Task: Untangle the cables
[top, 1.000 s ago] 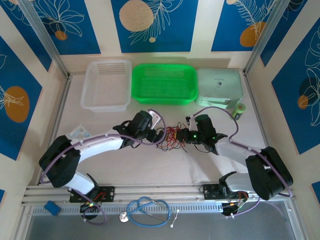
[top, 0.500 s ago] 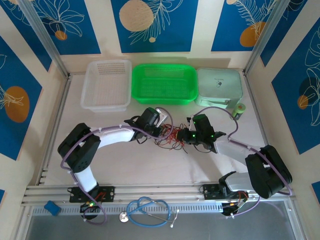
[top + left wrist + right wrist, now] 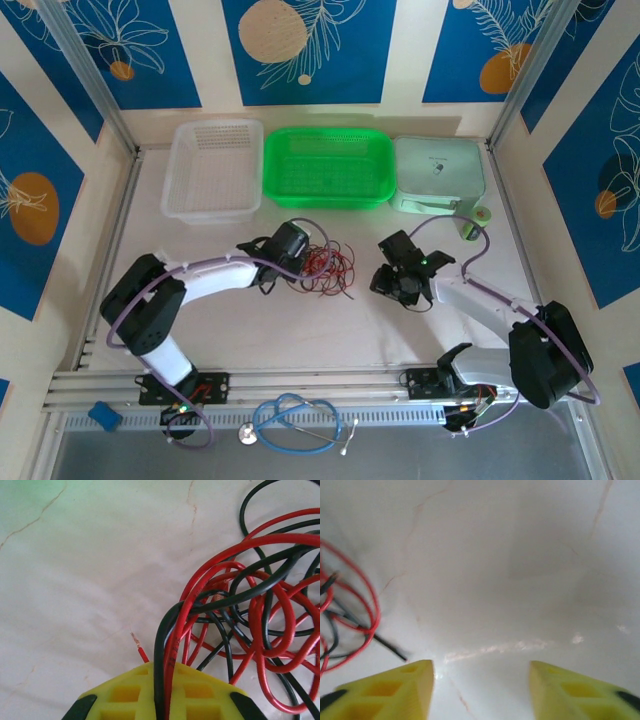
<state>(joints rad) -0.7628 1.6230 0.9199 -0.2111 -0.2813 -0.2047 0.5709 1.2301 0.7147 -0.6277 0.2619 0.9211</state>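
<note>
Red and black cables [image 3: 327, 268] lie bunched on the bench [image 3: 300, 335], dragged over to my left gripper [image 3: 165, 686], which has pinched 2 of them tight. My right gripper [image 3: 480, 686] has let go, spread wide and backed away, so they are not untangled yet.

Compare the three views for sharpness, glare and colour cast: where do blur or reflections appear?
Top external: evenly lit and sharp, cables distinct on the table. Left wrist: cables in focus, a green cast in the upper left corner, the left end effector soft near the lens. Right wrist: cables smeared at the left edge, a pale sheen streaking the table, the right end effector blurred.
</note>
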